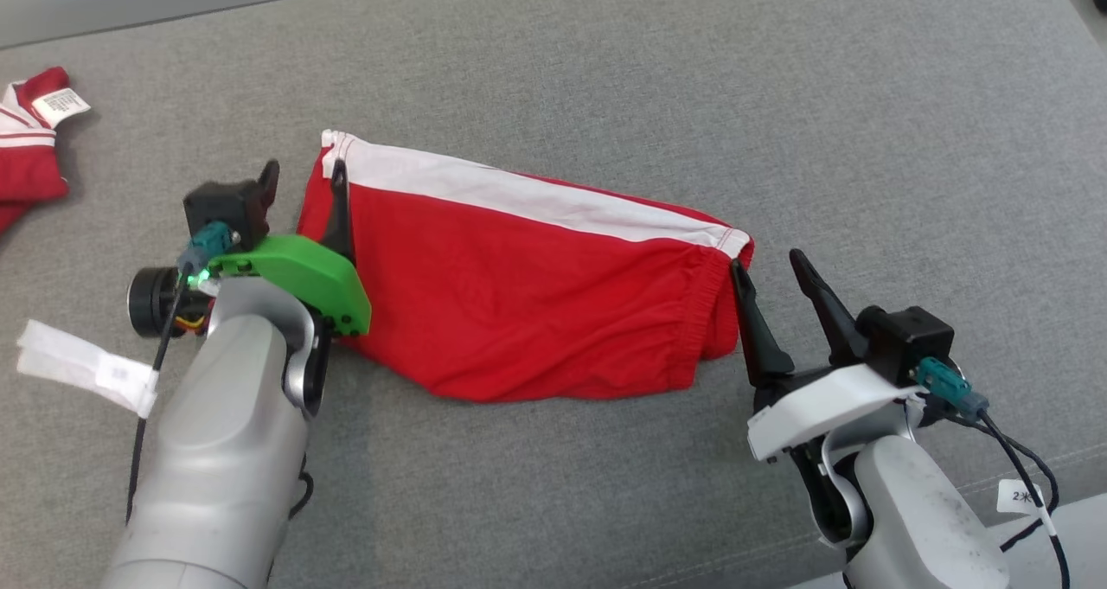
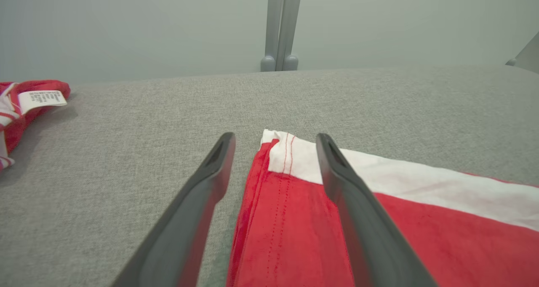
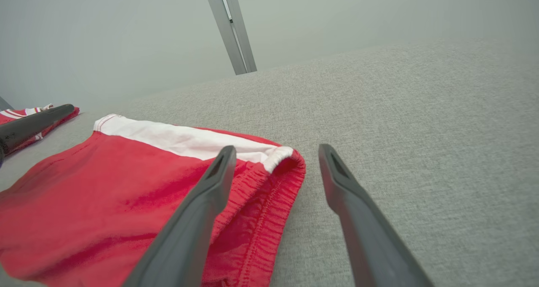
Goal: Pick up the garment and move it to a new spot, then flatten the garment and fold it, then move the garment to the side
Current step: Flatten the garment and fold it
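The garment (image 1: 536, 304) is a pair of red shorts with a white side stripe, lying folded and fairly flat on the grey padded surface. My left gripper (image 1: 303, 187) is open at the garment's left end. In the left wrist view the gripper (image 2: 274, 139) straddles the hem corner of the garment (image 2: 421, 223), one finger over cloth and one over bare surface. My right gripper (image 1: 765, 265) is open at the elastic waistband end. In the right wrist view the gripper (image 3: 276, 150) has its left finger above the garment (image 3: 105, 186). Neither gripper holds anything.
A second red and white piece of clothing (image 1: 26, 148) with a white label lies at the far left edge, also seen as cloth (image 2: 25, 105). A grey metal post (image 2: 280, 25) stands behind the surface. Bare grey surface (image 1: 778, 96) spreads beyond and to the right.
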Tool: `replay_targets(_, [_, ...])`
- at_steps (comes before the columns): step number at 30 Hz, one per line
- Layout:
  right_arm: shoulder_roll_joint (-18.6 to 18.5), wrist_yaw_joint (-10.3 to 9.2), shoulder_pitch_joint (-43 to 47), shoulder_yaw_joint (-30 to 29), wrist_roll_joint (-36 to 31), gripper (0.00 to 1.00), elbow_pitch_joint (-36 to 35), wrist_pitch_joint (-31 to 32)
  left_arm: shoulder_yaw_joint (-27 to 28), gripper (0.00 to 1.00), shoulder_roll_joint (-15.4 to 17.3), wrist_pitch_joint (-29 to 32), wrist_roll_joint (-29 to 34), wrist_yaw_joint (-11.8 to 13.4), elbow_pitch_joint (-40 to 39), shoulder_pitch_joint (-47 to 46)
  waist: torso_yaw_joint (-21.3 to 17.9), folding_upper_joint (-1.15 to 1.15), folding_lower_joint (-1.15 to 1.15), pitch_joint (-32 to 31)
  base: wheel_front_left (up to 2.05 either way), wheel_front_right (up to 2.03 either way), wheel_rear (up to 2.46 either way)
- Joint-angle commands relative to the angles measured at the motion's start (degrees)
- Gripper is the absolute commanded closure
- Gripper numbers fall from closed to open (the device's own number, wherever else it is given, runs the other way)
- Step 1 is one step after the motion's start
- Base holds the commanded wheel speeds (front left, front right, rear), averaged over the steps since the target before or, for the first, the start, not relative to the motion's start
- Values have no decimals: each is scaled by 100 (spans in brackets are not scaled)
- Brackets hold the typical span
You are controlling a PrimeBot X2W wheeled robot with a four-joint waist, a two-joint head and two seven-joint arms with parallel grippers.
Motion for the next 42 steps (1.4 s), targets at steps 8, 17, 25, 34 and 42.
replay_targets(8, [-15, -6, 486, -345, -344, 0, -423, 186, -123, 0, 82, 621, -106, -127, 463, 504, 138, 0, 0, -403, 0, 0, 0])
replay_targets(17, [-13, -6, 731, -526, -346, 0, -875, 360, -74, 27, -31, 1382, -354, -15, 692, 671, -47, 0, 0, -413, 0, 0, 0])
replay_targets(25, [-15, -6, 882, -634, -349, 0, -886, 335, -145, 100, -164, 1077, -413, -6, 590, 797, -7, 0, 0, -594, 0, 0, 0])
replay_targets(34, [-14, -6, 1189, -1159, -504, 0, -799, 384, -96, 100, -160, 601, -658, -306, 393, 1585, 570, 0, 0, -1251, 0, 0, 0])
replay_targets(42, [-14, -6, 1410, -1476, -621, 0, -899, 517, -106, 100, -266, 583, -897, -296, 31, 2231, 1010, 0, 0, -1467, 0, 0, 0])
